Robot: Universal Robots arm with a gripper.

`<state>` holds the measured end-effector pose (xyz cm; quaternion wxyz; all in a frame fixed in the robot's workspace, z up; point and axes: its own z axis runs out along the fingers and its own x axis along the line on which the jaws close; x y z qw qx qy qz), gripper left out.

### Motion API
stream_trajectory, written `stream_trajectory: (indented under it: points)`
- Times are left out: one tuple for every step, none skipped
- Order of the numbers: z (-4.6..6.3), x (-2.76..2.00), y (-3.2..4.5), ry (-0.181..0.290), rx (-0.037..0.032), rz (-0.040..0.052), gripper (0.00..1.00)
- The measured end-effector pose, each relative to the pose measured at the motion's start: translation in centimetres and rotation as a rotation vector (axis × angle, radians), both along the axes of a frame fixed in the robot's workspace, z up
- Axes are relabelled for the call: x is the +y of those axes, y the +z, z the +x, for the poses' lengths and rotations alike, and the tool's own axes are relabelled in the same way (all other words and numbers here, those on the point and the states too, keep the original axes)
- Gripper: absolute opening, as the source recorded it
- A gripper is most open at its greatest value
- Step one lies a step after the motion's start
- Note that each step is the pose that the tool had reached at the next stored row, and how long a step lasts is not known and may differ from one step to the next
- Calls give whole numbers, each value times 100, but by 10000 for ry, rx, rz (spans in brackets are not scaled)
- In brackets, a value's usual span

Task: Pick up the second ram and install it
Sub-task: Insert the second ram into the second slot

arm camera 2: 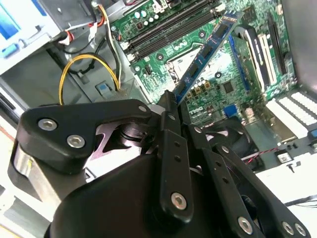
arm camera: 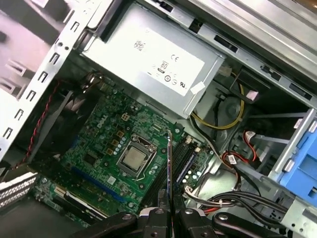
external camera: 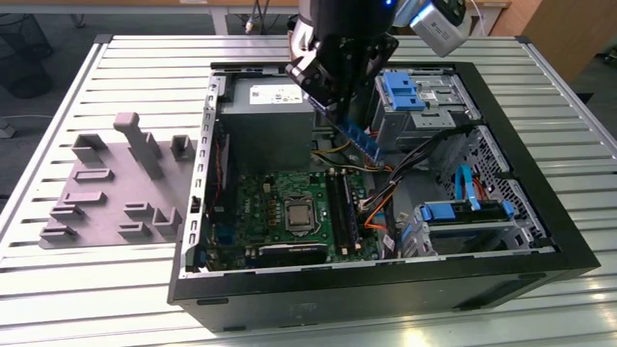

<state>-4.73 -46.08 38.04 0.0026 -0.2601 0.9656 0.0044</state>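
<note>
My gripper (external camera: pixel 337 101) hangs over the open computer case (external camera: pixel 386 289), shut near the middle of the second ram (external camera: pixel 362 141). The ram is a narrow blue-green stick that slants down from the fingers, above the motherboard (external camera: pixel 260 210) and clear of it. In the second wrist view the ram (arm camera 2: pixel 205 54) reaches out from the gripper (arm camera 2: pixel 172 105) over the board. In the first wrist view the ram (arm camera: pixel 169 168) is seen edge-on, rising from the gripper (arm camera: pixel 171 214) at an angle to the long black memory slots (arm camera: pixel 184 157). Those slots (external camera: pixel 342 206) lie beside the processor socket (external camera: pixel 299 215).
A grey power supply (external camera: pixel 265 126) fills the far corner of the case. Blue drive-bay clips (external camera: pixel 400 90) and bundled cables (external camera: pixel 386 199) crowd the exterior view's right side. On the slatted table, a grey fixture plate (external camera: pixel 115 188) lies to the exterior view's left.
</note>
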Motion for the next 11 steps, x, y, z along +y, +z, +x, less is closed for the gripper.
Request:
stream_trajectory:
  points:
    - [0, 0, -1, -159, 0, 1, 14]
    - [0, 0, -1, -312, 0, 1, 14]
    - [0, 0, -2, -465, 0, 0, 14]
    - [0, 0, -3, -628, 0, 0, 14]
    - [0, 0, -3, -778, 0, -1, 14]
    - [0, 0, -4, -927, 0, -1, 14]
    - [0, 0, -4, -1075, 0, -1, 14]
    - [0, 0, -4, -1216, 0, -1, 14]
    - [0, 0, -5, -1358, 0, -1, 14]
    - [0, 0, -6, -1516, 0, -1, 14]
    - [0, 0, -6, -1657, 0, -1, 14]
